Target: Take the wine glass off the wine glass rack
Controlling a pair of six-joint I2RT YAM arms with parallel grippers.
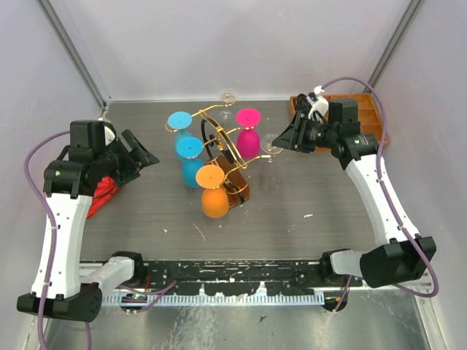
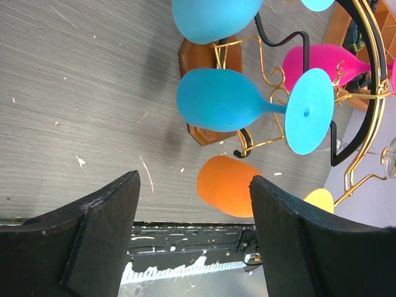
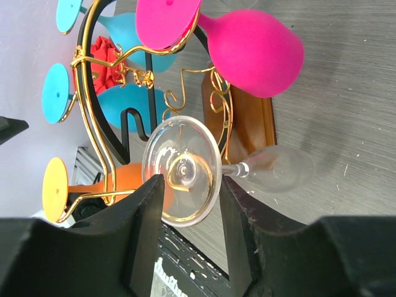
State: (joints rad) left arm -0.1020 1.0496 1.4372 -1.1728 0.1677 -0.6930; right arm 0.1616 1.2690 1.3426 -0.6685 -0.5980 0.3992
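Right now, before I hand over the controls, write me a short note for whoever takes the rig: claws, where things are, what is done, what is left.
Left claw: open, empty, left of the rack.
Right claw: fingers flank the foot of the clear wine glass; I cannot tell whether it is clamped.
Wine glass rack: mid-table, carrying a pink glass, an orange glass and blue glasses.
Done: right claw lined up on the foot.
Left: the clear glass seems to hang on a gold scroll arm, so grip it, slide it off and set it down.
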